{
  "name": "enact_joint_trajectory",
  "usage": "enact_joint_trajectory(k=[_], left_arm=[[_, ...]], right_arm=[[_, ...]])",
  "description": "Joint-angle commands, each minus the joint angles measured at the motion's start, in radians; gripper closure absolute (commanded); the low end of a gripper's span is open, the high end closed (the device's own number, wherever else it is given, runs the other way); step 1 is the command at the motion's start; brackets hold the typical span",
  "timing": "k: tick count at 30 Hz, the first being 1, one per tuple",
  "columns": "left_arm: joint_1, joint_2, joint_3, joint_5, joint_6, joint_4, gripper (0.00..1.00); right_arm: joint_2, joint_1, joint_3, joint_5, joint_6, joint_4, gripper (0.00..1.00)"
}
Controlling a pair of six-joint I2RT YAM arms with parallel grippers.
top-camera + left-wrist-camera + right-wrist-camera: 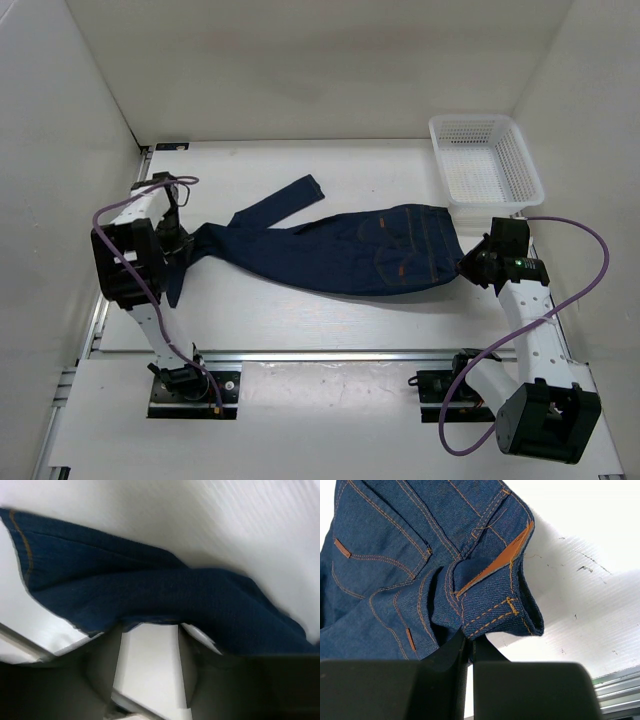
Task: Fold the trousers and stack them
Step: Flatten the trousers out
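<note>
On the table (300, 315) the trousers (350, 255) lie unfolded at full length, stretched between the 2 grippers with the back pockets up. No fold is made and nothing is stacked, so by my reading the whole folding job is ahead and this is only the laying-out. A white basket (470, 122) stands just beyond the right gripper (469, 641), close to the waist end. The right gripper's fingers are pressed together on a pinch of the waistband (495, 610), beside the leather patch. The left gripper (150, 630) has its fingers apart, with bare table showing between them. The end of 1 leg (150, 590) lies across just ahead of its tips, unclamped. The other leg (290, 198) slants away beyond it.
</note>
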Motion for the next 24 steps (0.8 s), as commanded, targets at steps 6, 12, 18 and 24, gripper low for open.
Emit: enact_joint_trajectory(k=[6, 12, 18, 24], left_arm=[[-0.003, -0.074, 0.241, -0.233, -0.028, -0.152, 0.9], [-0.003, 0.12, 0.631, -0.25, 0.107, -0.252, 0.9], [-0.059, 0.182, 0.822, -0.204, 0.067, -0.357, 0.9], [-0.059, -0.167, 0.2, 0.029, 0.087, -0.057, 0.0]], right_arm=[[0.0, -0.005, 0.038, -0.016, -0.015, 0.035, 1.0], [0.0, -0.005, 0.038, 0.004, -0.015, 0.035, 1.0], [-0.009, -0.014, 0.018, 0.014, -0.015, 0.015, 1.0], [0.029, -0.014, 0.009, -0.006, -0.015, 0.026, 1.0]])
